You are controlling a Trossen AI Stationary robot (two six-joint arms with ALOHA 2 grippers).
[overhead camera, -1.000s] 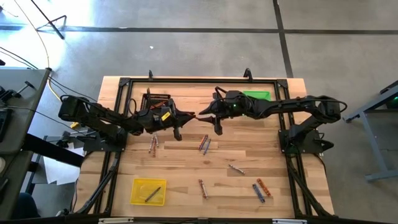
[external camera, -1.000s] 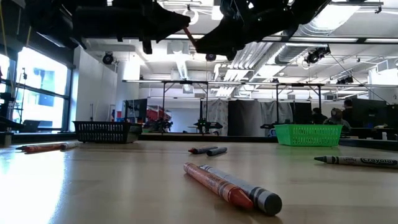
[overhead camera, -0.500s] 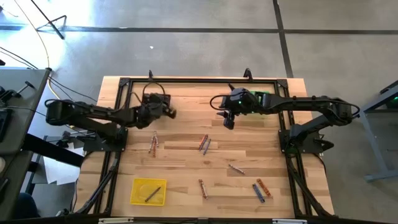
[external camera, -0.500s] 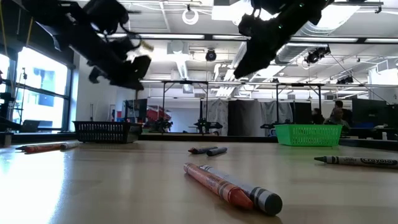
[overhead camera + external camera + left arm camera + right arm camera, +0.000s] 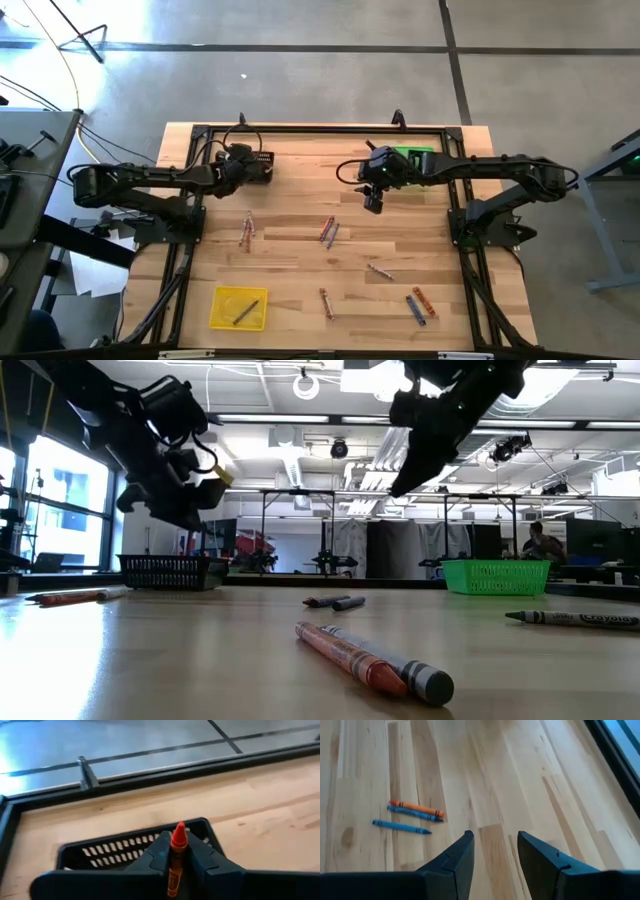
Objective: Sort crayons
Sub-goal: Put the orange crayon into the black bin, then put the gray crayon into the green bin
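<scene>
While the left end effector [image 5: 172, 857] hovers over the black basket [image 5: 120, 847] near the counter's [image 5: 300, 240] far edge, clamped on an orange-red crayon [image 5: 176, 857], the right end effector [image 5: 494, 851] hangs apart above bare wood; other crayons [image 5: 328, 232] lie scattered mid-counter.

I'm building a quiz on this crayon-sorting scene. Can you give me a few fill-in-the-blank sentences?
1. The left gripper holds an ____ crayon over the black basket.
2. The right gripper is ____ and holds nothing.
3. The yellow tray holds ____ crayon.
4. The right gripper hangs beside the ____ basket.

Missing words: orange-red; open; one; green
</scene>
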